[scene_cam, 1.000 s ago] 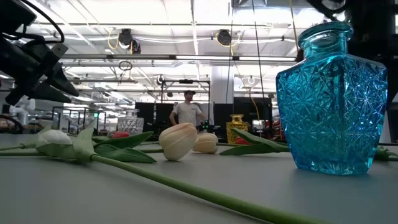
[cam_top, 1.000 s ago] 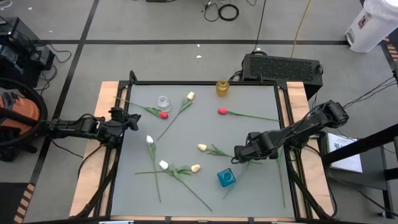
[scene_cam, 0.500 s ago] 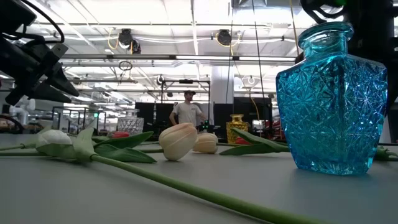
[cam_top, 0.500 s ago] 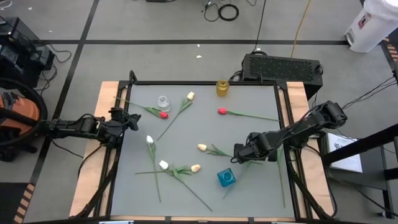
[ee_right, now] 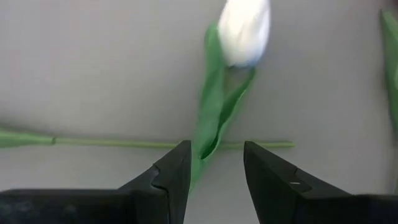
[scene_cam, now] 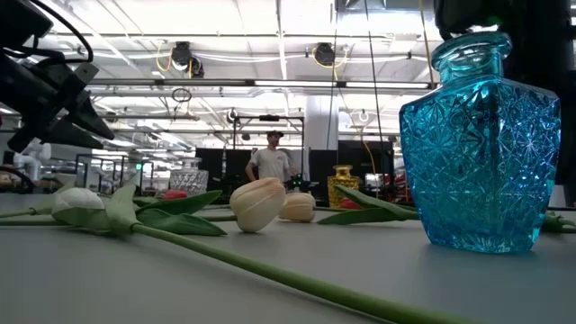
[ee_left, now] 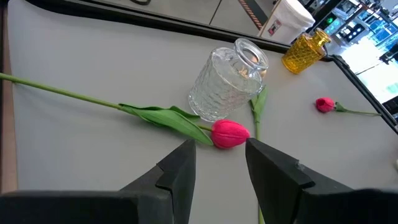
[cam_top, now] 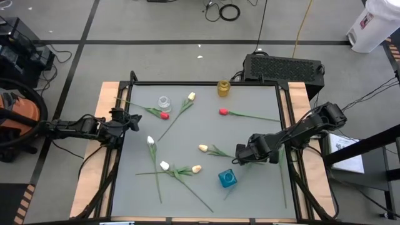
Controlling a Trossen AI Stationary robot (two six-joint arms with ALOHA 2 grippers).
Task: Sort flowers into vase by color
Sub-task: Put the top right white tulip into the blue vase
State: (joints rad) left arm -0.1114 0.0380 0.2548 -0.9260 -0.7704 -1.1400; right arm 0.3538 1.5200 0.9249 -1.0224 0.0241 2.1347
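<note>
Right end effector (cam_top: 239, 154) low over grey surface (cam_top: 250, 134), fingers (ee_right: 171, 177) parted, nothing between them. Just ahead of fingertips: leaves and stem of white tulip (cam_top: 204, 148); head of same tulip farther ahead, in line with the gap. In right wrist view, leaves of that tulip (ee_right: 214, 118) reaching down into the gap, no contact visible. Second thin stem (ee_right: 149, 144) lying crosswise just past fingertips.

Blue vase (cam_top: 227, 179) near right end effector, toward front edge of surface, upright. Red tulip (cam_top: 223, 112) beyond right end effector, toward back edge, stem trailing to the right. Yellow vase (cam_top: 223, 88) at back edge, well apart.

Left end effector (cam_top: 134, 120) at left edge of surface, fingers (ee_left: 177, 177) parted, holding nothing. Red tulip head (ee_left: 231, 134) just ahead of fingertips, lying flat; clear vase (ee_left: 229, 81) right behind it, upright, touching or nearly touching the leaf. Cannot tell which.

Remaining flowers flat on surface between both end effectors: cream tulip (cam_top: 191, 96) beside clear vase, white tulip (cam_top: 150, 140), white tulip (cam_top: 164, 165) and cream tulip (cam_top: 197, 169) with crossed stems near front. No flower in any vase.

Person (scene_cam: 273, 160) standing in room behind surface.
</note>
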